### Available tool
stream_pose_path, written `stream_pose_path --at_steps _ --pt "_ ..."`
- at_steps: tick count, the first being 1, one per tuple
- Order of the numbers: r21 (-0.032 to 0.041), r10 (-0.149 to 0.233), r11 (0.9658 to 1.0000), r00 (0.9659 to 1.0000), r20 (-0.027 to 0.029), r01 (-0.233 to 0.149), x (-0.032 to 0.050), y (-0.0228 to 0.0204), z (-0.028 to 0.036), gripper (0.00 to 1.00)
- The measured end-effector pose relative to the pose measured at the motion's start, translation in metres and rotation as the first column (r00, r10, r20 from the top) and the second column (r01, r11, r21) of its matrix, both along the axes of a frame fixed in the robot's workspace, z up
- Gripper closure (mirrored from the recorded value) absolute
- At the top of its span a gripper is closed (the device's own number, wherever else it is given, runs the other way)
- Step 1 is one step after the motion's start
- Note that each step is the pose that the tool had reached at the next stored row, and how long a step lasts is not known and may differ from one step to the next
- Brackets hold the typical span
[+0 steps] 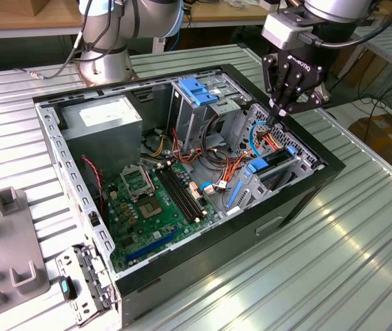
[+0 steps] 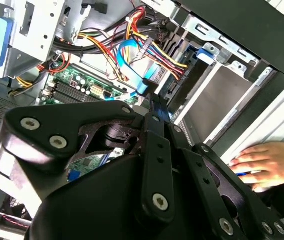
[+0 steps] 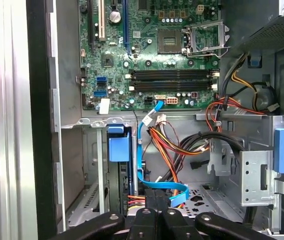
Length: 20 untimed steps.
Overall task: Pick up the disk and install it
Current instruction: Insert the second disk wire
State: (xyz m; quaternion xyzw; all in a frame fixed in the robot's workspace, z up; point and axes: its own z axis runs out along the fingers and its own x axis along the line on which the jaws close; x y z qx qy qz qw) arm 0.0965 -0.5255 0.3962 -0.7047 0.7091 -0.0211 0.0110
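An open black desktop computer case (image 1: 202,276) lies on its side on a ribbed silver metal table (image 1: 340,262), filling the middle of the exterior view. Inside it, a green motherboard (image 1: 154,200) (image 3: 151,60) covers the floor at lower centre. A grey box-shaped power supply with a white sticker (image 1: 106,117) sits at the upper left, and a blue plastic latch (image 1: 199,89) tops a metal cage at upper centre. The disk (image 1: 273,165), a dark flat rectangular drive with blue plastic side rails, sits in the drive bay at the case's end on the exterior view's right, just right of centre in that frame. It lies slotted between the bay's metal walls, not in the claw. The black multi-link gripper (image 1: 277,114) (image 2: 151,102) (image 3: 156,197) hangs from the arm at the upper right of the exterior view, just above the bay and the disk. Its fingers are drawn together in a clenched pose. A flat blue data cable (image 1: 254,134) (image 2: 132,60) (image 3: 141,150) curls up to the fingertips and its end lies right at them. I cannot tell whether it is actually pinched there. A bundle of orange, yellow and red wires (image 2: 156,50) (image 3: 166,145) runs beside the cable. In the second wrist view a person's hand (image 2: 269,162) rests on the table near the case.
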Motion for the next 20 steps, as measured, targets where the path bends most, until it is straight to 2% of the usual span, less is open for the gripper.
stream_pose_path --at_steps 3,5,7,9,12,14,20 --pt "-0.0004 0.000 1.0000 1.0000 0.0000 0.000 0.0000 0.0028 0.0001 0.89" --pt "-0.0065 0.000 1.0000 1.0000 0.0000 0.000 0.0000 0.0063 0.0001 0.89" --pt "-0.0114 0.000 0.9999 1.0000 0.0000 0.000 0.0000 0.0076 0.0000 0.89" --pt "-0.0258 0.000 0.9997 1.0000 0.0000 0.000 0.0000 0.0106 0.0001 0.89" --pt "-0.0405 0.000 0.9992 1.0000 0.0000 0.000 0.0000 0.0143 0.0000 0.89" --pt "-0.0471 0.000 0.9989 1.0000 0.0000 0.000 0.0000 0.0166 0.0000 0.89" --pt "-0.0544 0.000 0.9985 1.0000 0.0000 0.000 0.0000 0.0230 -0.0019 0.89"
